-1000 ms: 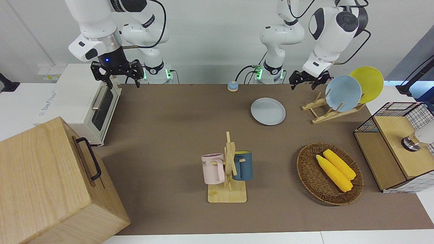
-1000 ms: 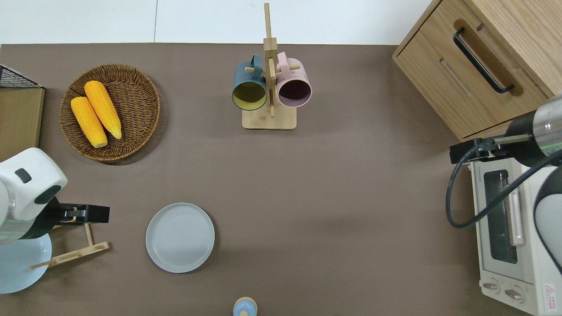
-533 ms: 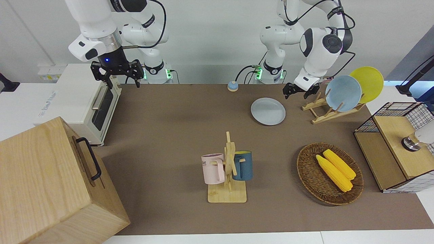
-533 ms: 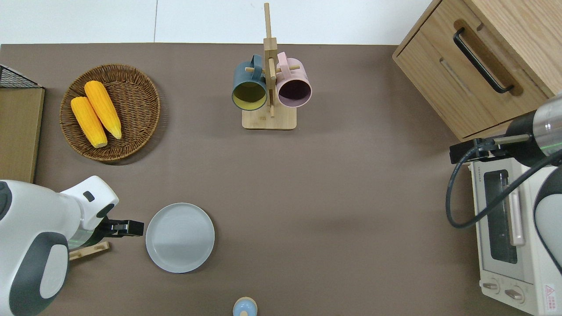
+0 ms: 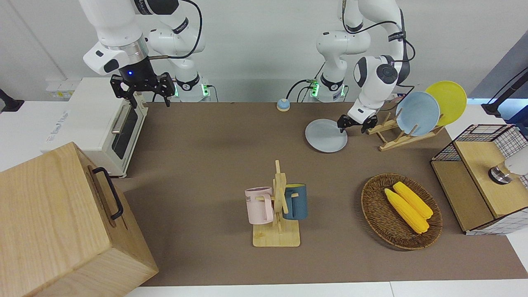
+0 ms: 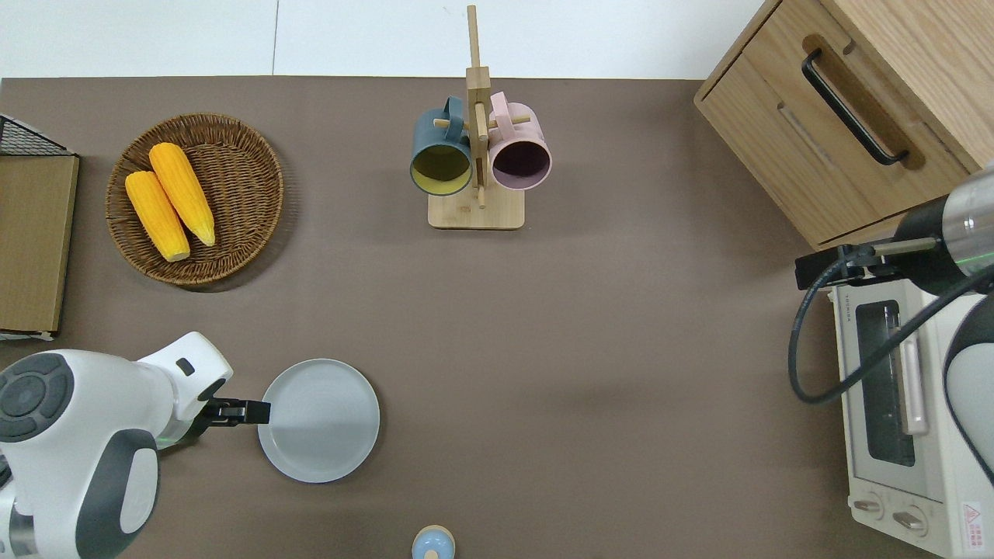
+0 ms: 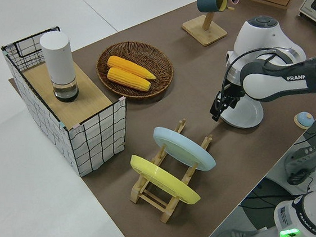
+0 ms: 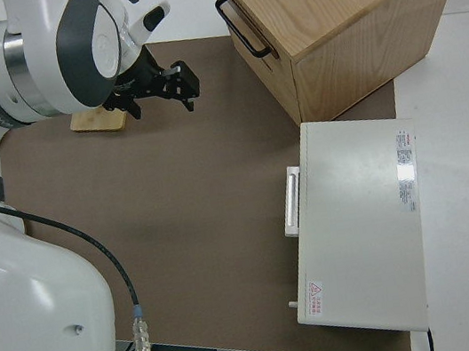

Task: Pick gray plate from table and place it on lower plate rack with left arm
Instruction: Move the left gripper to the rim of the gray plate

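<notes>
The gray plate (image 5: 324, 136) lies flat on the brown mat; it also shows in the overhead view (image 6: 326, 423) and the left side view (image 7: 248, 114). My left gripper (image 5: 353, 127) is open and low at the plate's edge toward the left arm's end (image 6: 260, 411), one finger over the rim and one outside it (image 7: 217, 110). The slanted wooden plate rack (image 5: 392, 142) stands beside the plate toward the left arm's end. It holds a light blue plate (image 5: 417, 113) and a yellow plate (image 5: 447, 102); its low end slots (image 7: 205, 143) are bare. The right arm is parked, its gripper (image 5: 144, 88) open.
A wicker basket (image 5: 375, 214) with two corn cobs and a wire crate (image 5: 482, 173) lie farther from the robots. A mug tree (image 5: 278, 206) holds a pink and a blue mug. A toaster oven (image 5: 99, 123), wooden cabinet (image 5: 62, 222) and small blue bell (image 5: 283, 104) also stand here.
My left gripper has come down from over the rack's low end and across to the gray plate's edge. The plate has not moved. The right arm has not moved.
</notes>
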